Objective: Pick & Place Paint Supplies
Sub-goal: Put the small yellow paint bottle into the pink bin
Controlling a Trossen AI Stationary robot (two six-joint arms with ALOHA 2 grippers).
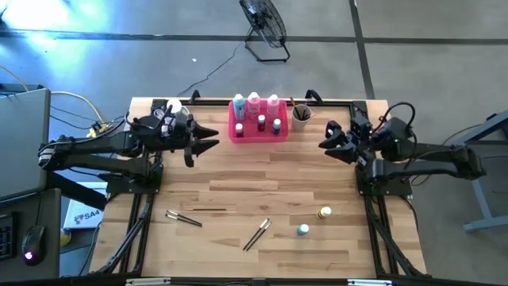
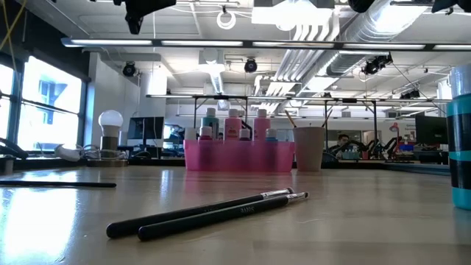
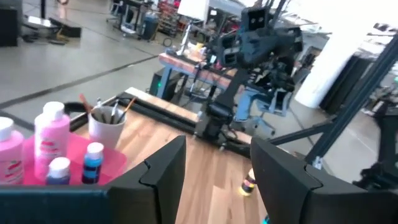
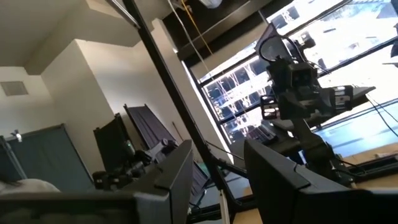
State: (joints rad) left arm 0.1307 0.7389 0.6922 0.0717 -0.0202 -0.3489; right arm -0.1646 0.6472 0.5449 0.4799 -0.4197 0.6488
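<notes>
The paint supplies are split between two places. Three tall white-capped bottles (image 1: 254, 106) and tiny bottles (image 1: 262, 124) stand in the pink tray (image 1: 235, 132) at the far edge. Loose on the near half of the table lie black paintbrushes (image 1: 184, 217), (image 1: 257, 233), a tiny yellow bottle (image 1: 324, 213) and a tiny teal bottle (image 1: 303, 230). My left gripper (image 1: 213, 138) hangs open, high above the table, left of the tray. My right gripper (image 1: 324, 137) hangs open to the right of the cup. Neither has anything between its fingers (image 3: 168, 168), (image 4: 177, 171).
A pale beige cup (image 1: 302, 117) holding brushes stands just right of the tray. Black frame rails (image 1: 143, 214) run along the table's left and right sides. A thin dark brush (image 1: 209, 209) lies on the wood at mid-left. Bare wood spreads across the table's middle.
</notes>
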